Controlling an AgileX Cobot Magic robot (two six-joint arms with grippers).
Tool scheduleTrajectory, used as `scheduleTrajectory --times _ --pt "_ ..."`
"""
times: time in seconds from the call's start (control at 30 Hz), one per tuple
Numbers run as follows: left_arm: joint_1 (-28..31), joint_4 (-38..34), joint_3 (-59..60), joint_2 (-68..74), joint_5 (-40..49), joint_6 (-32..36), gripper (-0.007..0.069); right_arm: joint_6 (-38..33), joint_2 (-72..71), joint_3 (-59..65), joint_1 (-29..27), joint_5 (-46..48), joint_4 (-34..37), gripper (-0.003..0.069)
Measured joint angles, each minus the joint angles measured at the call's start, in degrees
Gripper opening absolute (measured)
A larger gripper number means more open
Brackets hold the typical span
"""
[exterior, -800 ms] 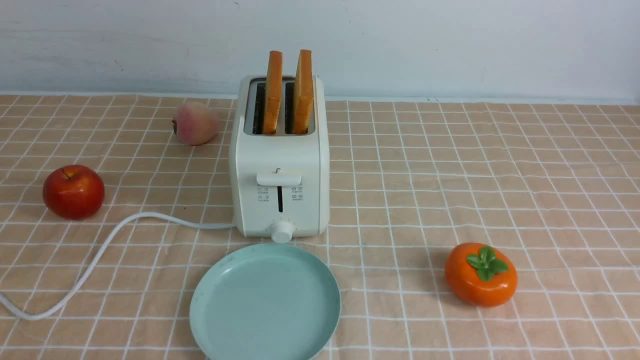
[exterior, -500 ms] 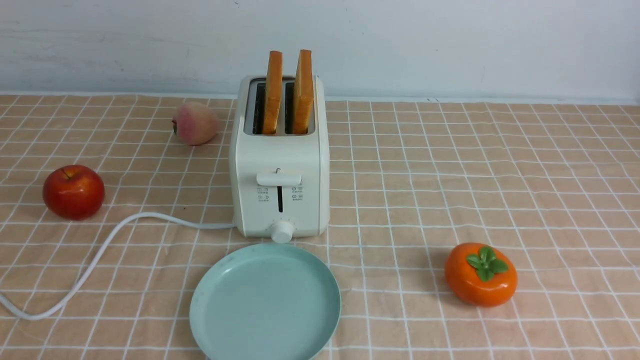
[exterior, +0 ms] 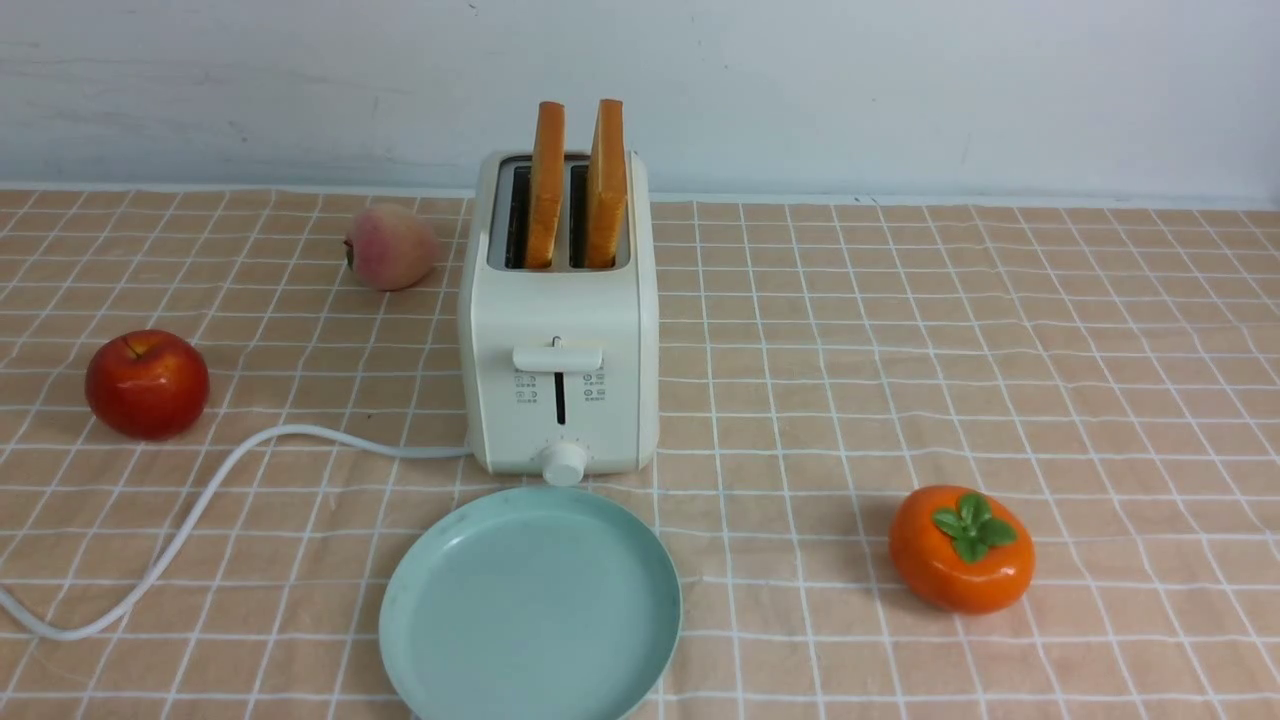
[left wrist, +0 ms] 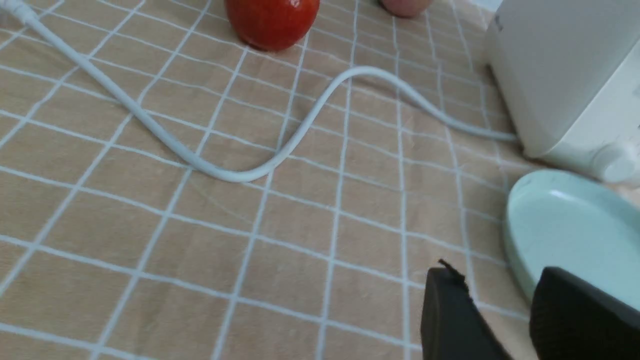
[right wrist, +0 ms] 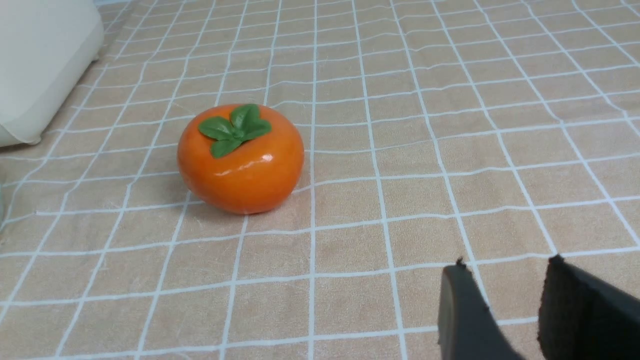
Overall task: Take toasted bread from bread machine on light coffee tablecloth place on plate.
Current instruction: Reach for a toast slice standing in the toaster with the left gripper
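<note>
Two toast slices, the left one [exterior: 546, 185] and the right one [exterior: 606, 183], stand upright in the slots of the cream-white bread machine [exterior: 558, 330] on the light coffee tablecloth [exterior: 900, 330]. The mint-green plate [exterior: 530, 610] lies empty just in front of it. Neither gripper shows in the front view. In the left wrist view my left gripper [left wrist: 492, 275] is open and empty, low over the cloth beside the plate's rim [left wrist: 515, 235], with the bread machine [left wrist: 565, 75] beyond. In the right wrist view my right gripper [right wrist: 505, 267] is open and empty over bare cloth.
A red apple [exterior: 147, 384] and a peach [exterior: 390, 246] lie left of the bread machine. Its white cord [exterior: 200, 510] curls across the left front. An orange persimmon [exterior: 961, 548] sits at the right front, also in the right wrist view [right wrist: 241, 159]. A pale wall closes the back.
</note>
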Motion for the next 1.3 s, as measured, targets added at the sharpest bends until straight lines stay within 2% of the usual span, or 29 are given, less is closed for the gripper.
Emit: scheduleTrajectory --times 0.17,0.33,0.47,0.53,0.57,0.63,0.67,0.7,0.83,0.9,0.93,0.97,1.03,1.1,1.13,1.23,1.3 --pt "0.0 -8.03 0.0 0.0 -6.34 -4.0 0.0238 0.0 0.0 0.0 0.0 0.0 -1.09 0.0239" --pt "0.0 -12.37 0.0 0.0 -11.81 -4.79 0.0238 0.0 0.0 0.0 0.0 -0.16 -1.91 0.0239" --pt "0.0 -16.27 0.0 0.0 -14.89 -4.97 0.0234 3.44 0.0 0.5 0.0 -4.95 3.13 0.0239" --pt "0.0 -20.6 0.0 0.0 -18.34 -6.0 0.0181 8.11 0.0 0.5 0.0 -12.02 9.73 0.0239" --pt "0.0 -22.14 0.0 0.0 -20.41 -6.4 0.0113 10.84 0.0 0.5 0.0 -15.5 13.56 0.0239" --pt "0.0 -23.27 0.0 0.0 -21.8 -6.48 0.0023 12.55 0.0 0.5 0.0 -19.61 16.63 0.0239" --pt "0.0 -23.33 0.0 0.0 -21.92 -6.48 0.0006 12.66 0.0 0.5 0.0 -20.31 16.85 0.0239" --pt "0.0 -23.63 -0.8 0.0 -20.85 -6.33 -0.0014 12.68 0.0 0.5 0.0 -21.81 17.47 0.0239" --pt "0.0 -22.42 -8.64 0.0 -12.91 -3.77 -0.0014 13.42 0.0 0.5 0.0 -23.96 18.9 0.0239" --pt "0.0 -20.14 -15.8 1.75 -5.93 -0.76 -0.0014 15.92 0.0 0.04 0.0 -24.09 20.02 0.0239" --pt "0.0 -18.65 -21.45 4.18 0.38 1.03 -0.0014 17.95 0.0 -1.47 0.0 -22.62 20.24 0.0232" --pt "0.0 -18.39 -21.45 4.7 0.38 1.03 -0.0014 18.16 0.0 -2.3 0.0 -21.81 20.24 0.023" --pt "0.0 -15.68 -31.32 11.81 13.02 2.19 -0.0014 18.88 0.89 -9.2 0.12 -14.93 18.59 0.0196" --pt "0.0 -13.13 -39.73 20.87 23.71 2.56 -0.0014 17.87 5.25 -18.74 0.63 -5.36 15.95 0.0133" --pt "0.0 -12.91 -40.42 22.58 25.69 2.56 -0.0014 17.71 5.25 -18.74 0.73 -5.36 15.7 0.0126" --pt "0.0 -10.03 -49.48 35.76 37.23 3.56 -0.0014 11.4 17.58 -34.81 1.73 13.16 13.36 0.0004" --pt "0.0 -9.95 -52.73 42.67 39.9 5.91 -0.0014 6.8 25.92 -41.7 2.06 22.78 13.14 -0.0017"
